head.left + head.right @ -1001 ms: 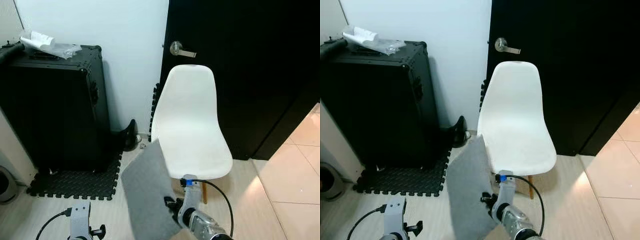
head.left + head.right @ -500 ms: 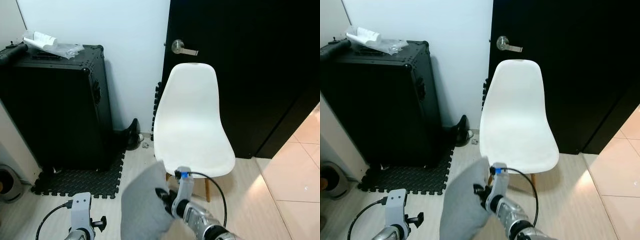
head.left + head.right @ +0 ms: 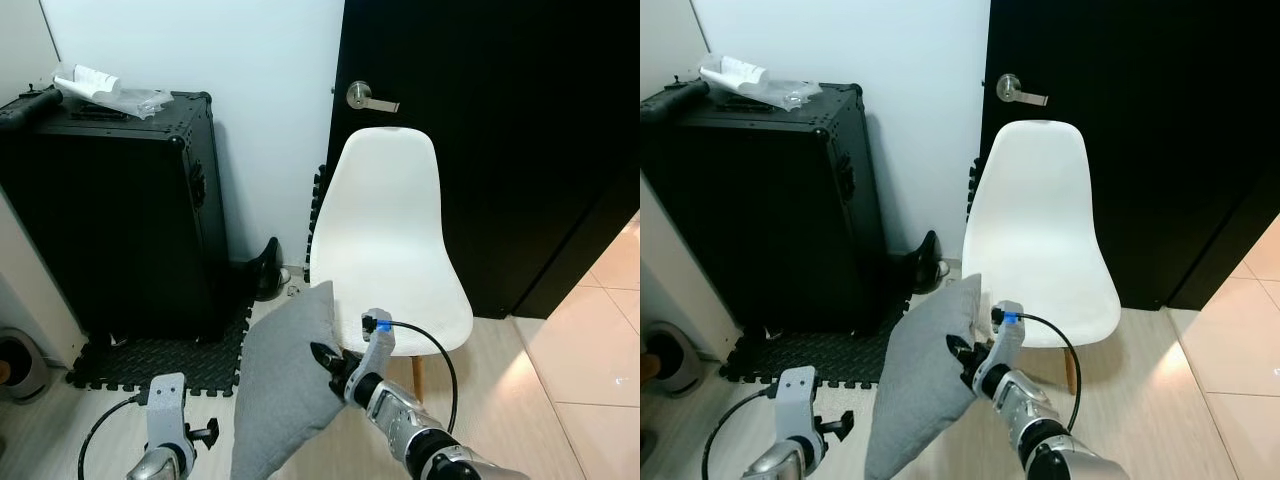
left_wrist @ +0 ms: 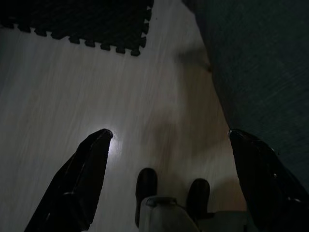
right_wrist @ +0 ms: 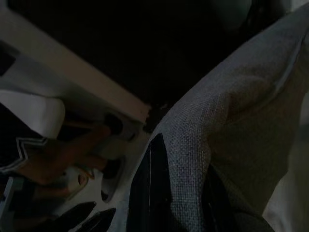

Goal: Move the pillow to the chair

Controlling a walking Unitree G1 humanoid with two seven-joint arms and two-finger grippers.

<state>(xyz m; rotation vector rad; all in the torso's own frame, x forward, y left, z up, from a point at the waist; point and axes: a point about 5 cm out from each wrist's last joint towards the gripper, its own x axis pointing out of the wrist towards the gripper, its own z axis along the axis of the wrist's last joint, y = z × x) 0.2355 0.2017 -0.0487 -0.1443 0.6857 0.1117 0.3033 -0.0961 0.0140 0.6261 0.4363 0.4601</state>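
Observation:
The grey pillow [image 3: 283,392] hangs low in front of me, and its top corner reaches the front left edge of the white chair's seat [image 3: 400,305]. My right gripper [image 3: 322,357] is shut on the pillow's upper right edge, just in front of the seat. In the right wrist view the black fingers [image 5: 151,186] pinch the grey fabric [image 5: 236,121]. My left gripper [image 4: 170,134] hangs open above the pale floor, with the pillow [image 4: 260,63] beside it and nothing between its fingers.
A tall black case [image 3: 110,200] stands on a black foam mat [image 3: 150,362] left of the chair, with a plastic bag [image 3: 108,90] on top. A black shoe [image 3: 262,272] lies by the wall. Behind the chair is a black door [image 3: 500,120] with a lever handle [image 3: 372,98].
My right gripper has lifted the pillow and carried it forward, so its top corner now stands at the seat's edge. The view has shifted slightly.

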